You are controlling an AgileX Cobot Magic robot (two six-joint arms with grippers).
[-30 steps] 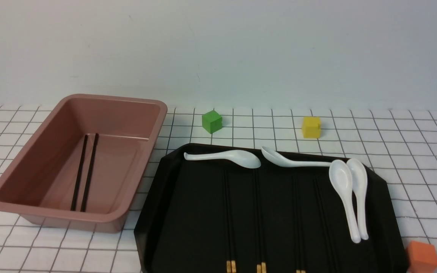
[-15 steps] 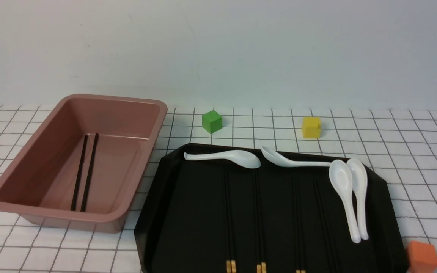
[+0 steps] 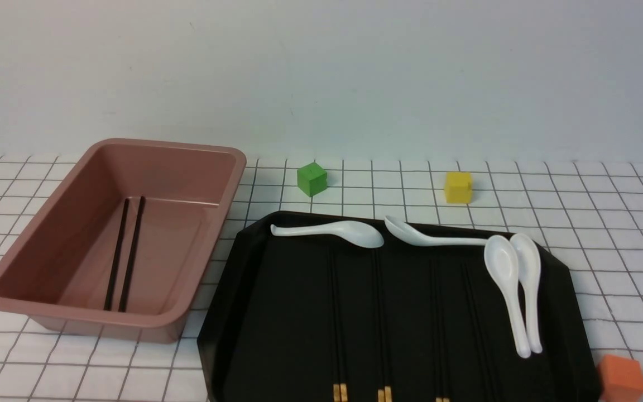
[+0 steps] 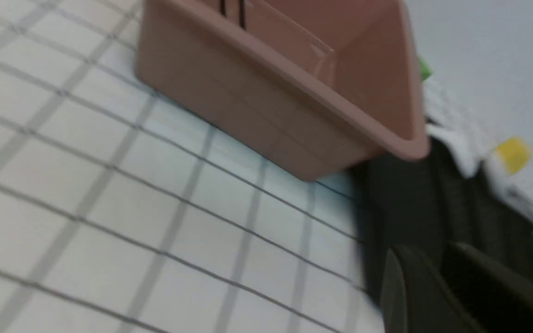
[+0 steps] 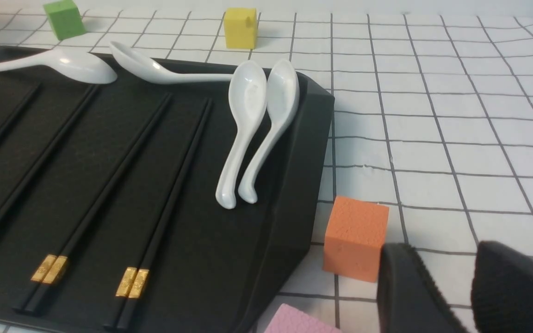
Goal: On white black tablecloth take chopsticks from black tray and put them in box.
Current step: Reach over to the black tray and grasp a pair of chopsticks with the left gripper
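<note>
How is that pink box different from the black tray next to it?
Colour: the box is pinkish-brown, the tray glossy black. Depth: the box has tall walls, the tray only a low rim. Contents: the box holds one chopstick pair, the tray more chopsticks plus four spoons. Both sit on the checked cloth.

Noted matt, slightly wrinkled cloth for the tablecloth (image 3: 606, 268); smooth satin sheen on the box (image 3: 182, 173). Logged soft gloss on the black tray (image 5: 285, 194), glazed shine on the white spoons (image 5: 248, 97), matt black with bright gold bands on the chopsticks (image 5: 97, 199). Just beside the right gripper (image 5: 447, 273), rough matt orange cube (image 5: 354, 236).
</note>
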